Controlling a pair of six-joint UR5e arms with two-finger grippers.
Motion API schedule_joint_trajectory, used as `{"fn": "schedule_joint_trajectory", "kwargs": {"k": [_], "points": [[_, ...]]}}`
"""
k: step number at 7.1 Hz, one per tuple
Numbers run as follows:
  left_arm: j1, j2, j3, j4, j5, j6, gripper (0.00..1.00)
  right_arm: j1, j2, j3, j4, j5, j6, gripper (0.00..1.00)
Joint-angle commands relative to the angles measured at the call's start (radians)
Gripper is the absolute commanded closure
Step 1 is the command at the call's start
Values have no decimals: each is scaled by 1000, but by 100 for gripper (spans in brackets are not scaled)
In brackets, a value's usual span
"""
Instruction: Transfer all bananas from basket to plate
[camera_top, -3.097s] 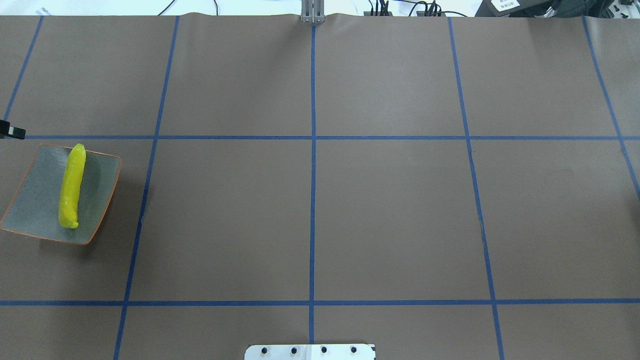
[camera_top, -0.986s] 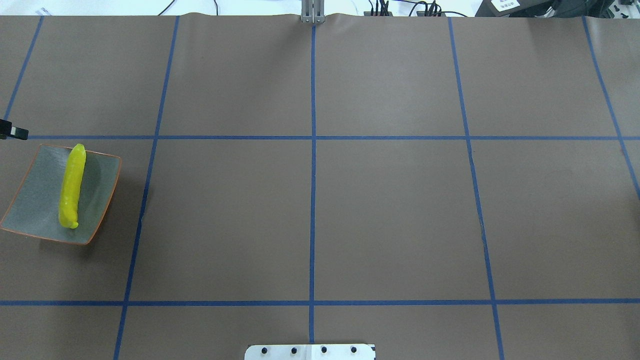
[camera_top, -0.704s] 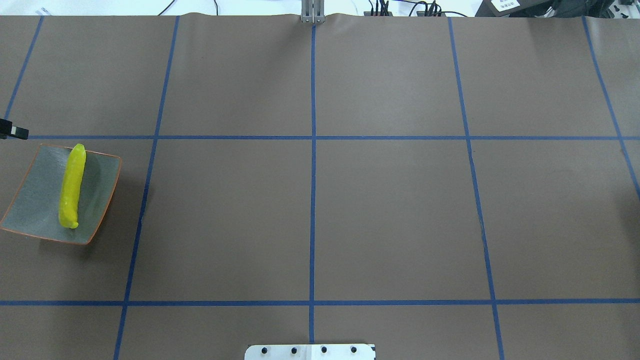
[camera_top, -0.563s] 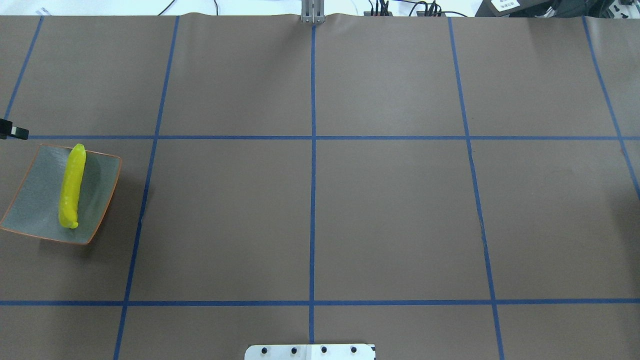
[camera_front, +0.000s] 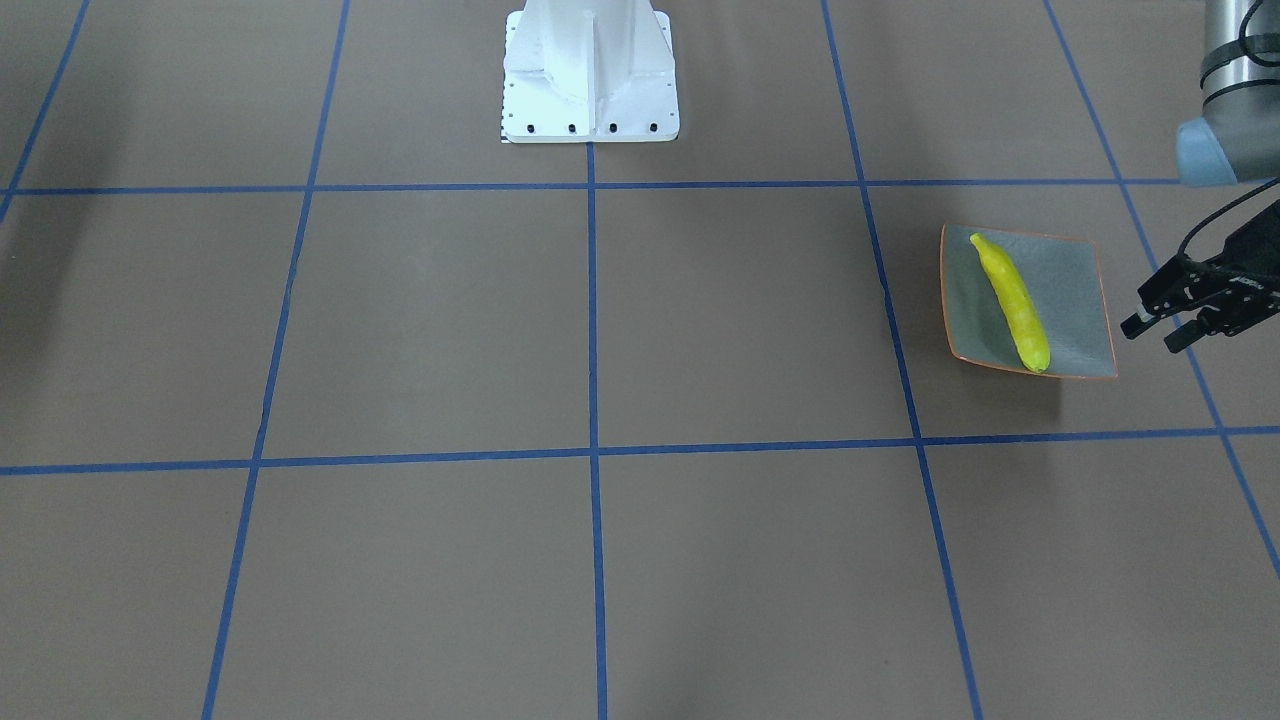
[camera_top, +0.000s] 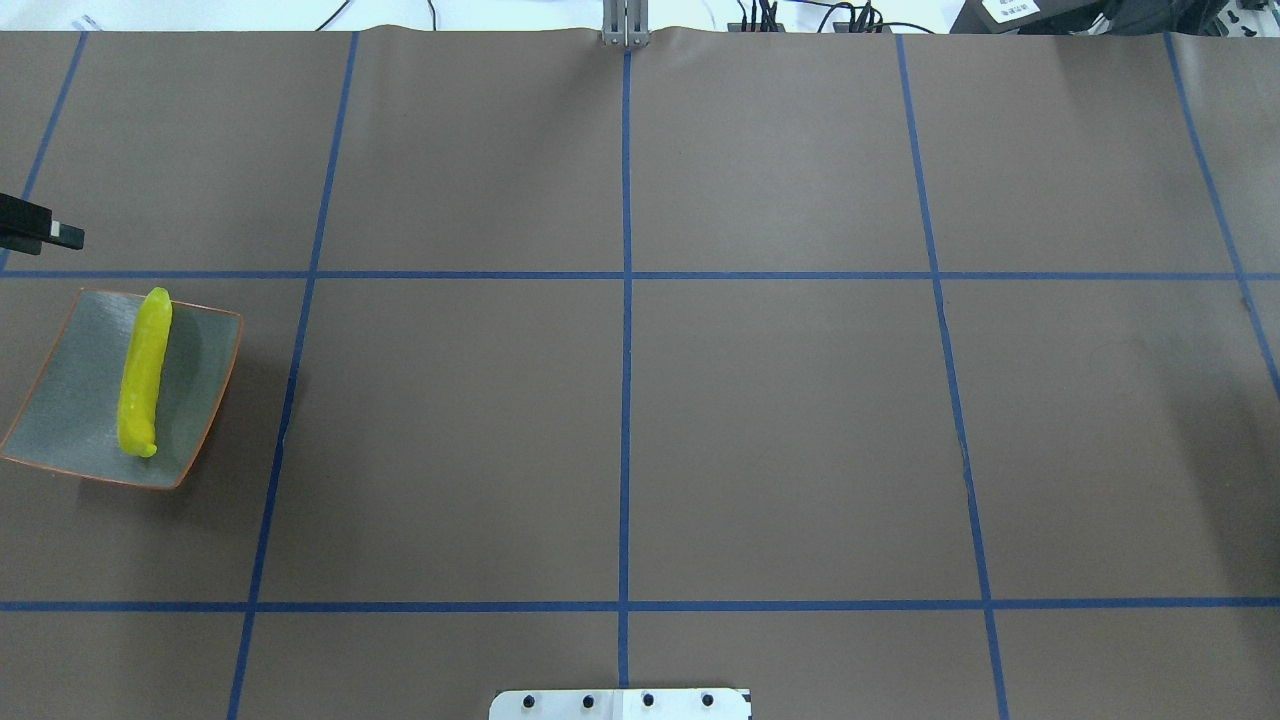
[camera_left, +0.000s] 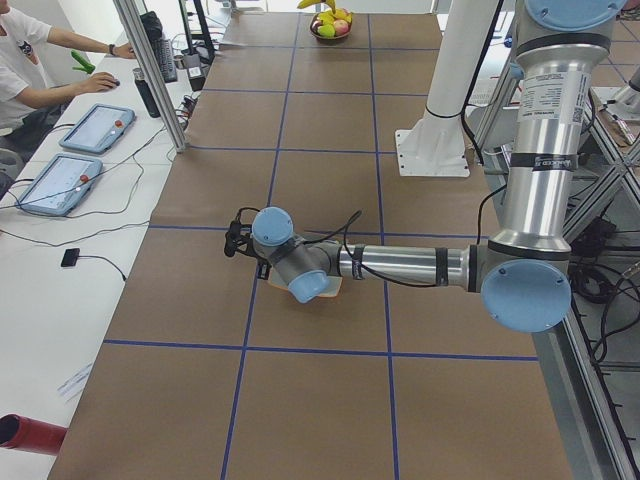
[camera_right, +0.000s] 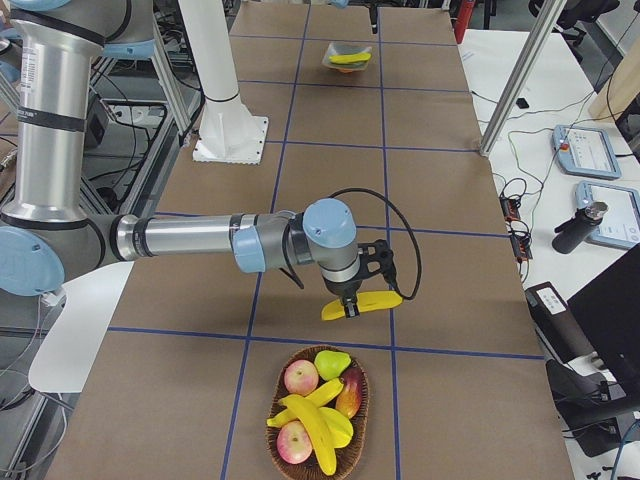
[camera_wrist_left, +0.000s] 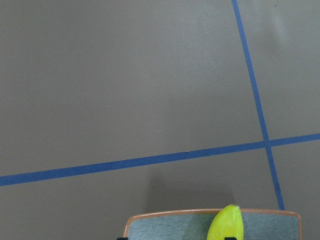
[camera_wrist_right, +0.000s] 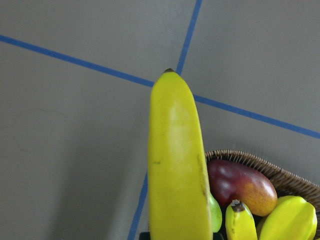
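R hand (camera_right: 351, 308) clamps banana (camera_wrist_right: 177, 165) nr basket (camera_wrist_right: 285, 176) — 2nd banana (camera_top: 143, 372) on plate (camera_top: 70, 400).

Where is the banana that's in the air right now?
Exterior right view: the banana hangs in the near, right gripper above the table, just beyond the basket.

Overhead and front-facing cameras look steeply down from opposite sides — sharing the plate (camera_top: 70, 400), left edge overhead, right edge front-on.
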Motion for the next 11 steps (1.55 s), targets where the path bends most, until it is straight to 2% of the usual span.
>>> {"fn": "schedule_joint_trajectory", "kwargs": {"k": [1, 3, 5, 6, 8, 9, 11], "points": [[26, -128, 35, -1, 0, -146, 26, -134, 172, 2, 3, 63, 361, 100], [107, -251, 48, 1, 1, -306, 26, -270, 355, 5, 29, 63, 721, 100], [170, -354, 55, -1, 7, -418, 26, -437, 462, -7, 182, 45, 1058, 100], [180, -385, 54, -1, 9, -419, 26, -508, 483, -13, 288, -3, 1184, 100], [224, -470, 62, -3, 14, -515, 26, -663, 526, -24, 484, -169, 1431, 100], [247, -498, 62, -3, 14, -527, 26, -720, 538, -25, 547, -228, 1476, 100], [292, -550, 60, -12, 14, -528, 26, -780, 616, -47, 549, -245, 1481, 100]]}}
